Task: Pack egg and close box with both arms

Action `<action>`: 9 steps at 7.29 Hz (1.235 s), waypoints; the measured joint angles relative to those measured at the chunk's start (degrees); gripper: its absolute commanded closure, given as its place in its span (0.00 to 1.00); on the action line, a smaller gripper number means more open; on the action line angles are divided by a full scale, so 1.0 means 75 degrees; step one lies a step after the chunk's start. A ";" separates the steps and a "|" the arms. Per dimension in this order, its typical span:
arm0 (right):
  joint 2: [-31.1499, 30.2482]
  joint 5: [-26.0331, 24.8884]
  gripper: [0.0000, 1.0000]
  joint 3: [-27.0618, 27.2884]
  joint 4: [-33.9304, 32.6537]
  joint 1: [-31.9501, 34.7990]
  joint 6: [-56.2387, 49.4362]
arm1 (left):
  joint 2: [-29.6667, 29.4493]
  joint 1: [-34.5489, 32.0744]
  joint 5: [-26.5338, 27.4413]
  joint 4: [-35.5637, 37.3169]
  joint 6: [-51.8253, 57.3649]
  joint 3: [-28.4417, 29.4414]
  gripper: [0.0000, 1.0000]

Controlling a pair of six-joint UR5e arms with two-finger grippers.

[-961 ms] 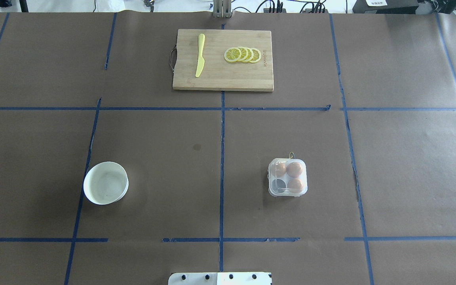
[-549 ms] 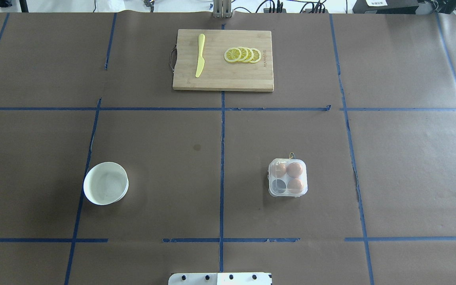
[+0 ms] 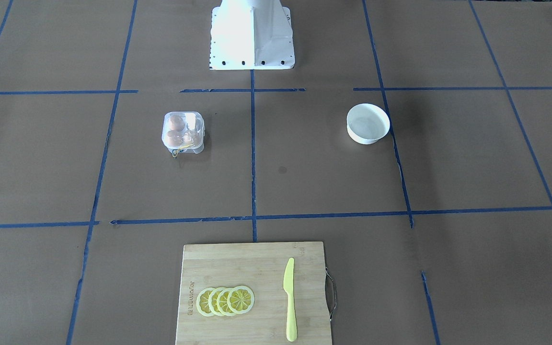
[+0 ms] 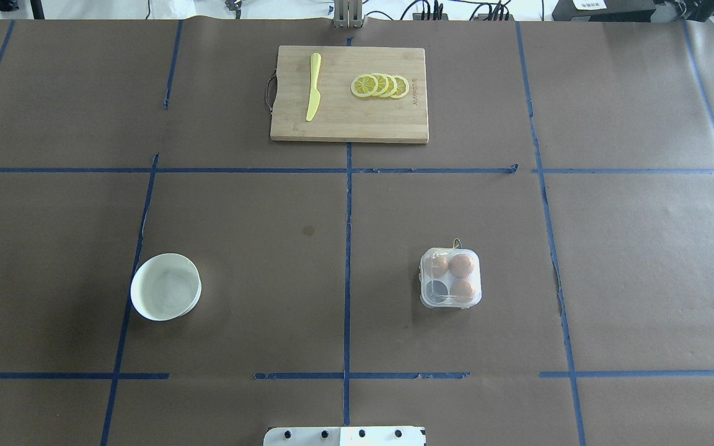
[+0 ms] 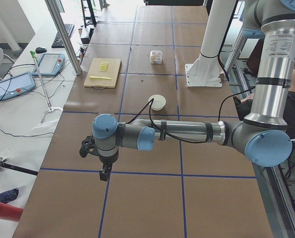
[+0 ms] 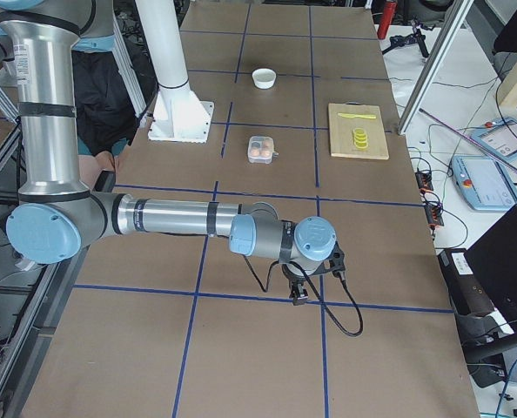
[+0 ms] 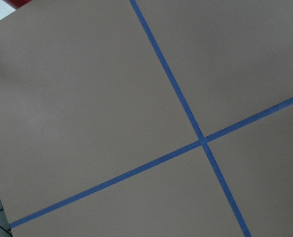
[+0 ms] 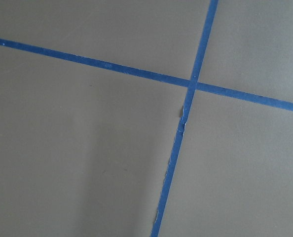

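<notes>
Left gripper [image 5: 105, 172] and right gripper [image 6: 298, 295] low over brown paper [image 5: 147, 208], can't tell open/closed | egg carton [image 4: 450, 278] lower right of centre, three eggs [image 4: 461, 265] inside | come in slow from both sides, don't shove it

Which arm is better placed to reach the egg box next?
Likely the right: the box sits in the right half of the table, nearer the right gripper than the left gripper.
</notes>
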 measured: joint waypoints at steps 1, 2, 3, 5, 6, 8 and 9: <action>-0.0012 -0.0008 0.00 -0.0004 0.0003 0.0000 0.0190 | 0.0040 0.0135 -0.0239 0.0093 -0.0659 -0.0006 0.00; -0.0023 -0.0024 0.00 -0.0007 0.0004 0.0001 0.0345 | 0.0129 0.0205 -0.0362 0.0133 -0.1018 -0.0031 0.00; -0.0031 -0.0088 0.00 -0.0008 0.0004 0.0001 0.0417 | 0.0219 0.0238 -0.0409 0.0141 -0.1158 -0.0058 0.00; -0.0023 -0.0299 0.00 0.0000 0.0012 0.0000 0.0453 | 0.0406 0.0422 -0.0423 0.0075 -0.1225 -0.0115 0.00; -0.0021 -0.0447 0.00 -0.0006 0.0014 0.0000 0.0459 | 0.0443 0.0472 -0.0422 0.0066 -0.1229 -0.0201 0.00; -0.0023 -0.0818 0.00 -0.0017 0.0016 0.0026 0.0512 | 0.0460 0.0496 -0.0421 0.0074 -0.1232 -0.0326 0.00; -0.0019 -0.0899 0.00 -0.0015 0.0085 0.0066 0.0637 | 0.0463 0.0499 -0.0418 0.0076 -0.1232 -0.0346 0.00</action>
